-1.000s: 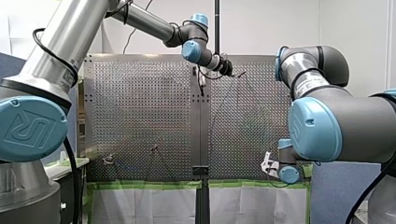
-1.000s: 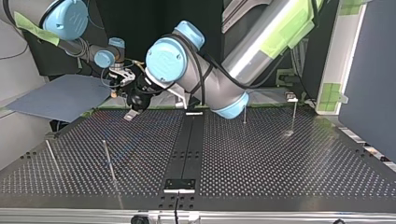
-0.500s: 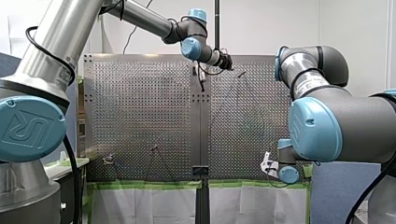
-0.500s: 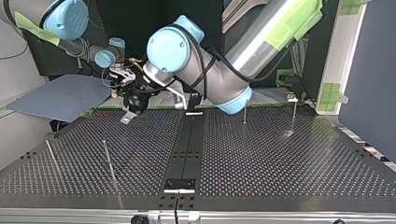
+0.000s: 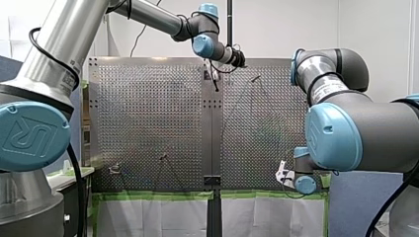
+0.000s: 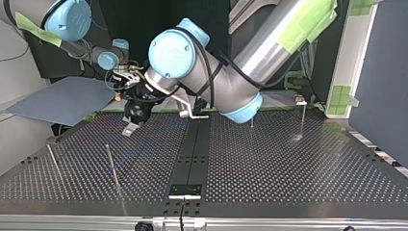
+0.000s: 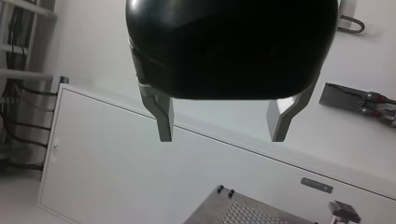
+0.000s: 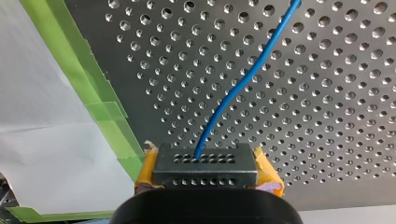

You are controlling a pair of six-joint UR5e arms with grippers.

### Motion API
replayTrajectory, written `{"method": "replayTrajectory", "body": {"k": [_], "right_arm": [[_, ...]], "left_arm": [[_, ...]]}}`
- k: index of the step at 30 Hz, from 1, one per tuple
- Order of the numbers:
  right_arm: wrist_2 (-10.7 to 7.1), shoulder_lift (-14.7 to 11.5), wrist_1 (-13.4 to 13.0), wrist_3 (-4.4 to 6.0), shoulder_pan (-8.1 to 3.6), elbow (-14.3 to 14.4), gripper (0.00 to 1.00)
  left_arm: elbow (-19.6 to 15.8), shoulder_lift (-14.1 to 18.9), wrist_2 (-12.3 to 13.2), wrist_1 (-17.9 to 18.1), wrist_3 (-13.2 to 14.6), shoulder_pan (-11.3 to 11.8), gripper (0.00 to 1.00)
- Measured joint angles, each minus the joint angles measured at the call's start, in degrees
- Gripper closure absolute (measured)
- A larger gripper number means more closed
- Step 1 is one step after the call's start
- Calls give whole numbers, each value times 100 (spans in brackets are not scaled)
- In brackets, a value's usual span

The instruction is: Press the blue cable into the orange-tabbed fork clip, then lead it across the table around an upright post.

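**A:** How is my left arm posed?

**B:** In the top view my left arm (image 6: 231, 82) comes in at one o'clock and sweeps past the middle to about ten o'clock on the counter (image 6: 288, 168), with the wrist bent downward. Its metal fingers (image 6: 129, 129) hang high over the perforated plate. An upright post (image 6: 111, 163) stands nearer the camera, at about eight o'clock.

**A:** And the left jaws?

**B:** They are spread wide in the left wrist view, with nothing between them. Beyond them is a white panel (image 7: 107, 177).

**A:** What about my right arm?

**B:** My right arm (image 6: 72, 19) enters the top view at eleven o'clock. Its wrist sits low by the counter's far edge, behind the left wrist. In the front view that wrist is at five o'clock.

**A:** And the right jaws?

**B:** They are clamped on the blue cable (image 8: 240, 84). It comes out of a small perforated metal block (image 8: 205, 170) set between yellow pads (image 8: 148, 168). From there it runs ahead over the counter in a gentle curve, away from the green tape (image 8: 107, 112) along the edge.
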Motion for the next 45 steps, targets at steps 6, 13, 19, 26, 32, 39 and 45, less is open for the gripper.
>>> {"method": "replayTrajectory", "body": {"k": [6, 13, 19, 26, 32, 39, 45], "right_arm": [[-1, 0, -2, 0, 2, 0, 100], [-2, 0, -1, -4, 3, 1, 100], [-2, 0, 11, -7, 10, 2, 100], [-1, 0, 11, -7, 11, 1, 100], [-1, 0, 12, -4, 11, 0, 100], [-1, 0, 15, -1, 11, 0, 100], [-1, 0, 6, 0, 11, 2, 100]], "left_arm": [[4, -39, 128, -97, -6, -13, 2], [69, -154, 305, 147, -14, -26, 2], [335, -423, 259, 99, 138, -74, 2], [647, -578, -60, -221, 466, 14, 2], [702, -586, -288, -454, 748, 39, 2], [705, -586, -306, -508, 829, 39, 2], [705, -589, -298, -456, 851, 34, 2]]}}
